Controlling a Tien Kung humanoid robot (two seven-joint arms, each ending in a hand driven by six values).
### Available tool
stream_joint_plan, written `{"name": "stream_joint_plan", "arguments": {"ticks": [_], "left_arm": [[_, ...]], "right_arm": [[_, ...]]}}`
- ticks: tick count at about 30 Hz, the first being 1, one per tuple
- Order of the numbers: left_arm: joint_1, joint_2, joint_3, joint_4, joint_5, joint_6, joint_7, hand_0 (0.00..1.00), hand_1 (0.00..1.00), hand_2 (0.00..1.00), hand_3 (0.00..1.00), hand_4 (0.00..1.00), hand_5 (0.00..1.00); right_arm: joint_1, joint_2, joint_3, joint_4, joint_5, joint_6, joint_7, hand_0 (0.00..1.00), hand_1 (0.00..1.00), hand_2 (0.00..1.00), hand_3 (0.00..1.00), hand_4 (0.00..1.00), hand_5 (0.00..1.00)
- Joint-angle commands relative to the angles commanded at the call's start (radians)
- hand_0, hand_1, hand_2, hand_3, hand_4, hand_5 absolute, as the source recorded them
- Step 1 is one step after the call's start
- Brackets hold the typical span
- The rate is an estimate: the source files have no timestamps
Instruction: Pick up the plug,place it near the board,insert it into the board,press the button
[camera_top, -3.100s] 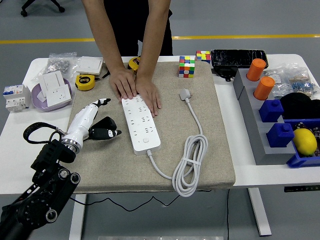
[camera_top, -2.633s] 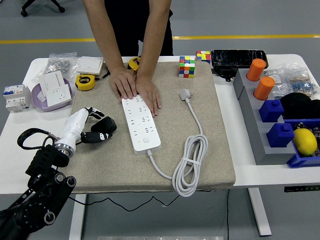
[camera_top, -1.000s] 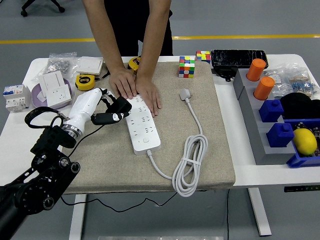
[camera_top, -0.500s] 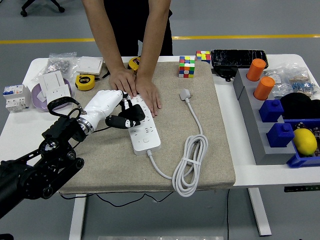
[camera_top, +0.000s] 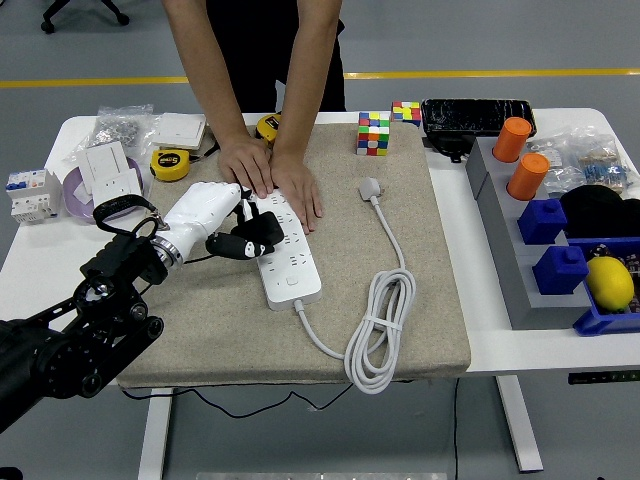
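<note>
Along the right side of the table I see a grey tray holding two orange cylinders at its far end and two blue blocks nearer; a blue bin at the near right holds a yellow lemon-like object. At the far left, a purple dish carries white wall sockets.

My left hand sits over the left edge of the white power strip, its black fingertips curled over the strip's middle sockets and holding a black plug with a black cable. The strip's own plug lies well apart from those fingers, to the right of the strip on the beige mat, toward the far side. It is a small pale grey plug lying flat, its white cable running toward me, looping into a tied coil at the near right of the mat, then back to the strip's near end.

A person at the far side presses both hands flat on the far end of the strip. My right hand is out of sight.
</note>
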Motion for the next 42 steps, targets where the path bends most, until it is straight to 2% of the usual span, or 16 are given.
{"name": "stream_joint_plan", "arguments": {"ticks": [7, 29, 42], "left_arm": [[0.002, 0.002, 0.004, 0.029, 0.023, 0.004, -0.005, 0.560, 0.528, 0.363, 0.324, 0.543, 0.187], [-0.018, 0.034, 0.048, 0.022, 0.044, 0.000, -0.005, 0.558, 0.537, 0.371, 0.327, 0.539, 0.176], [-0.025, 0.037, 0.052, 0.027, 0.062, -0.004, -0.002, 0.554, 0.542, 0.372, 0.330, 0.539, 0.175]], "right_arm": [[-0.003, -0.002, 0.006, 0.000, -0.006, 0.001, -0.002, 0.998, 0.934, 0.858, 0.853, 0.998, 0.998], [-0.001, -0.005, 0.007, 0.000, -0.003, 0.001, -0.002, 0.998, 0.935, 0.858, 0.851, 0.998, 0.998], [0.003, -0.005, 0.008, 0.000, -0.001, 0.000, -0.001, 0.998, 0.935, 0.858, 0.852, 0.998, 0.998]]}}
